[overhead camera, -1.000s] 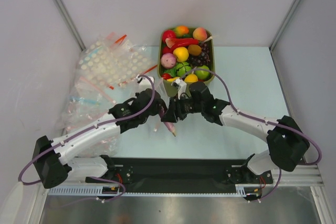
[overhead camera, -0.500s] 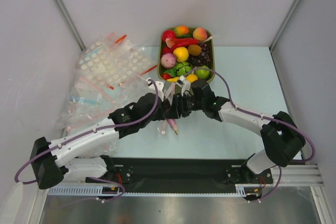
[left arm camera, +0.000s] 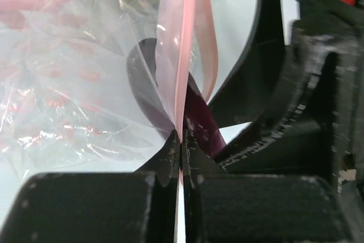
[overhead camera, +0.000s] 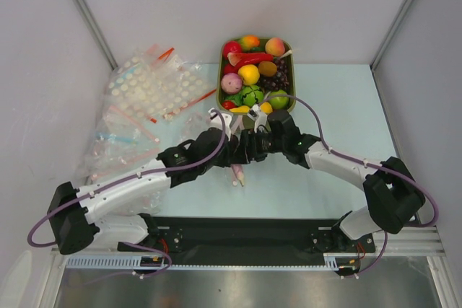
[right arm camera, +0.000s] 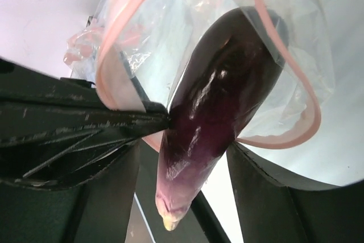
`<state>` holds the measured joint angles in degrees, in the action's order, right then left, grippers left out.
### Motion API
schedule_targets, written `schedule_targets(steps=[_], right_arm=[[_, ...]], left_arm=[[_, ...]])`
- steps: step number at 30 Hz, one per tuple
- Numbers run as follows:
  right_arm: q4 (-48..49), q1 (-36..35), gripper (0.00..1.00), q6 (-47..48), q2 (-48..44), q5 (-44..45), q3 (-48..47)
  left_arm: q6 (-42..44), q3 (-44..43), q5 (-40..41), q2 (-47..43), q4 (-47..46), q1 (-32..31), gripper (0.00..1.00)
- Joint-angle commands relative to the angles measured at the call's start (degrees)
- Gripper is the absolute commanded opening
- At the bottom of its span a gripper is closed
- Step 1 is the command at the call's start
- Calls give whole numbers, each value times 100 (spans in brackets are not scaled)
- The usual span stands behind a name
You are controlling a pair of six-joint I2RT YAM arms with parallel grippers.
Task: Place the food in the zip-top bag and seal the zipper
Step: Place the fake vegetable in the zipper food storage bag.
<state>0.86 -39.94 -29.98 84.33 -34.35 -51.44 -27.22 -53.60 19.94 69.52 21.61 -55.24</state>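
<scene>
Eggplant (right arm camera: 222, 101) is partway into the bag (left arm camera: 85, 83) right now. Its fat end is past the zipper (left arm camera: 182, 55) loop and under the plastic, while the pale tip pokes out toward the right wrist cam. So I'd call this 1 piece going in, not quite dropped.

Left gripper (left arm camera: 181, 140) is clamped tight on the pink zipper strip, holding the mouth up in the middle of the table (overhead camera: 339, 106), just in front of the tub (overhead camera: 291, 63). The strip bows out into an open loop, so the mouth is clearly not sealed.

Right gripper (right arm camera: 185, 157) has its jaws spread around the eggplant. There's a visible gap on 1 side, so to me it looks let go rather than squeezed. The other side is right up against the skin, and I can't tell if it's actually touching.

What's left, as far as I can judge: pretty much everything. The tub is heaped with food (overhead camera: 249, 73), such as the lemon, an orange, grapes and green bits. I can't make out any other piece in the bag from these views. After loading, the zipper needs pressing shut along its whole width.

The pile of spare bags (overhead camera: 151, 88) sits off to the left, not involved.
</scene>
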Motion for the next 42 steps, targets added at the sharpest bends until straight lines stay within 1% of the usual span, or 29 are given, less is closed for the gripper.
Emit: schedule_targets(steps=[1,2,6,10,13,14,18,21,26,30,33,35,37,42], right_arm=[[371,-5,68,-113,-172,-45,-156],[371,-13,68,-122,-128,-98,-173],[275,-66,70,-79,-189,-73,-208],[11,-136,71,115,-260,296,-270],[-69,-268,66,238,-216,385,-384],[-269,-303,66,255,-198,411,-419],[-376,-435,67,448,-84,438,-525],[-508,-558,67,501,-31,455,-621],[-570,-655,67,642,-128,622,-648],[-614,-690,67,651,-49,596,-700],[-631,-708,66,695,-127,859,-666],[-666,-716,58,721,-154,1123,-639],[-632,-716,53,739,-145,1115,-648],[-544,-787,49,791,-277,1079,-595]], left_arm=[[-389,-177,-148,-104,125,180,0],[-450,-116,-445,-148,72,346,0],[-582,43,-720,-351,-16,637,0],[-661,139,-624,-553,10,769,0],[-749,192,-518,-685,37,831,0],[-784,219,-500,-711,54,866,0],[-872,263,-299,-808,98,936,0],[-978,210,18,-843,317,936,0],[-1162,315,527,-1071,388,945,0],[-1180,298,502,-1133,450,945,0],[-1093,377,283,-1168,266,945,0],[-1031,421,159,-1151,186,945,1],[-1057,369,89,-1090,212,945,0],[-1153,281,229,-897,388,945,1]])
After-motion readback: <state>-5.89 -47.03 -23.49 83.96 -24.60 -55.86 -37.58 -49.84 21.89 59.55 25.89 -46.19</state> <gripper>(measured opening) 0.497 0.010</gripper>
